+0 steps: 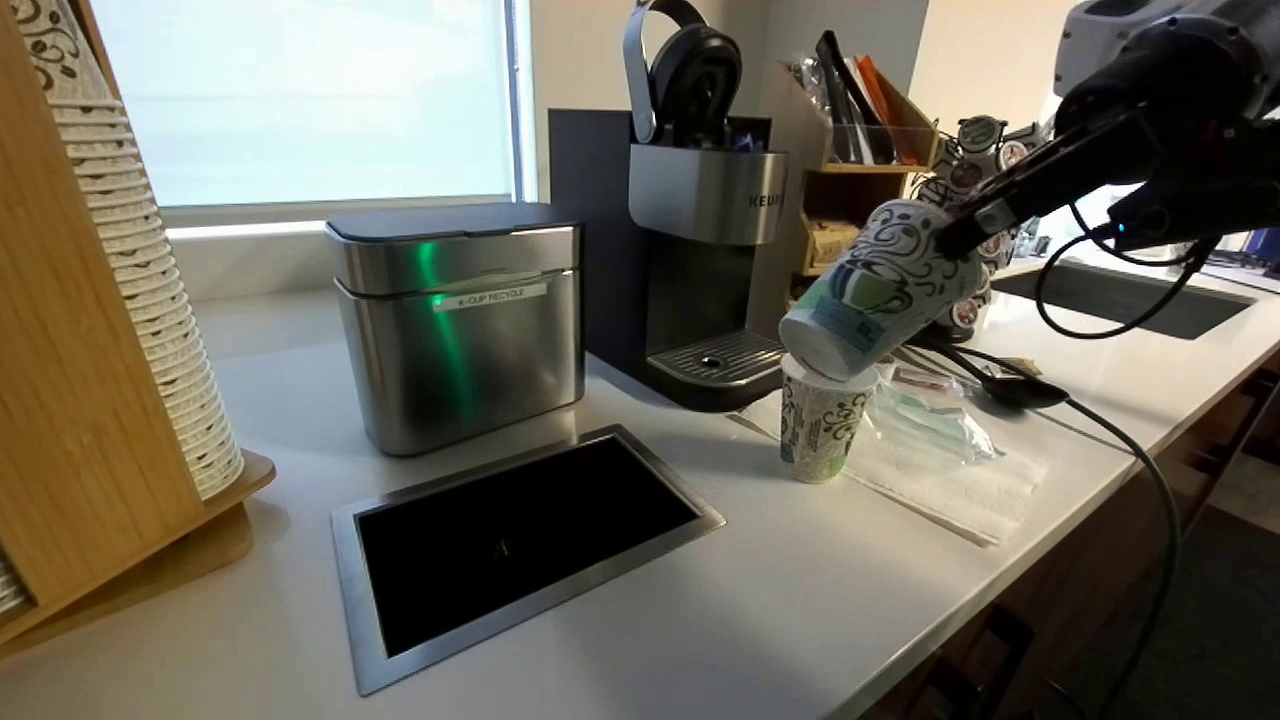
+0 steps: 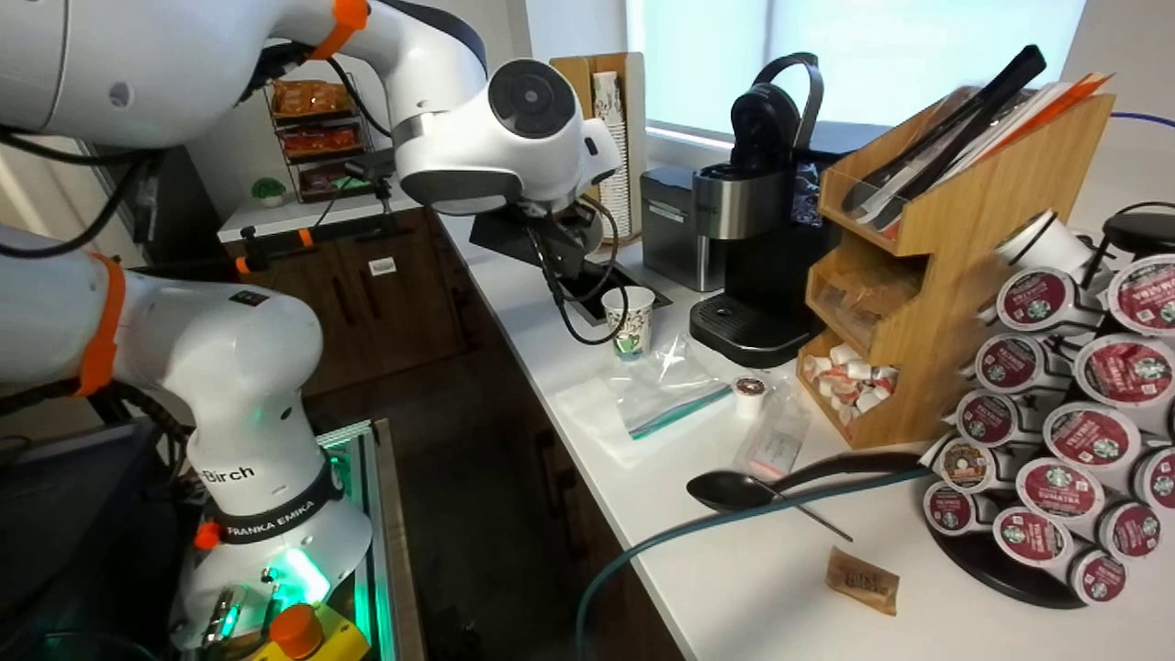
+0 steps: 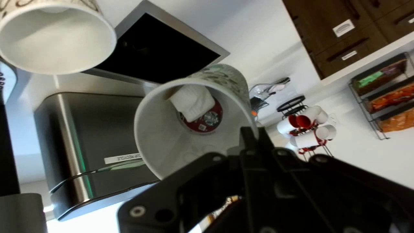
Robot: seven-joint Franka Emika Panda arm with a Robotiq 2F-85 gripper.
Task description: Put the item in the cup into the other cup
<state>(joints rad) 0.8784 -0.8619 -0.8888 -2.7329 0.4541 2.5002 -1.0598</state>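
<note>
Speckled cup (image 1: pixel 885 285): in an exterior view, held up and tilted, base toward lower left, mouth end by the jaws.
Jaws: clenched on the speckled cup near its mouth.
Pale cup (image 1: pixel 830 435): upright on the white desk (image 1: pixel 760 600), below the tilted one; whether the two touch, I cannot tell.
Bin (image 1: pixel 470 350): steel, with a K-CUP RECYCLE label, beside a steel frame (image 1: pixel 540 599) set into the desk around a black opening (image 1: pixel 520 540).
Coffee maker (image 1: pixel 710 195): next to the bin, handle raised.
Paper cups (image 1: pixel 150 260): a tall nested stack in a wooden holder (image 1: pixel 100 400).
Arm (image 2: pixel 431 101): in an exterior view, white, reaching over the desk; I cannot make out the jaws here.
Pale cup: upright, swirls and green marks on its side.
Plastic bag (image 2: pixel 670 381): on the desk near the pale cup, its zip edge blue-green.
Loose pod (image 2: pixel 750 397): near the zip edge.
Red-lidded pod (image 3: pixel 208 124): in the wrist view, inside the speckled cup, at its bottom.
White piece (image 3: pixel 193 103): in the same cup, covering part of the red lid; too unclear to name.
Pale cup: at upper left, white inside showing.
Jaws: pinching the speckled cup's wall at the rim.
</note>
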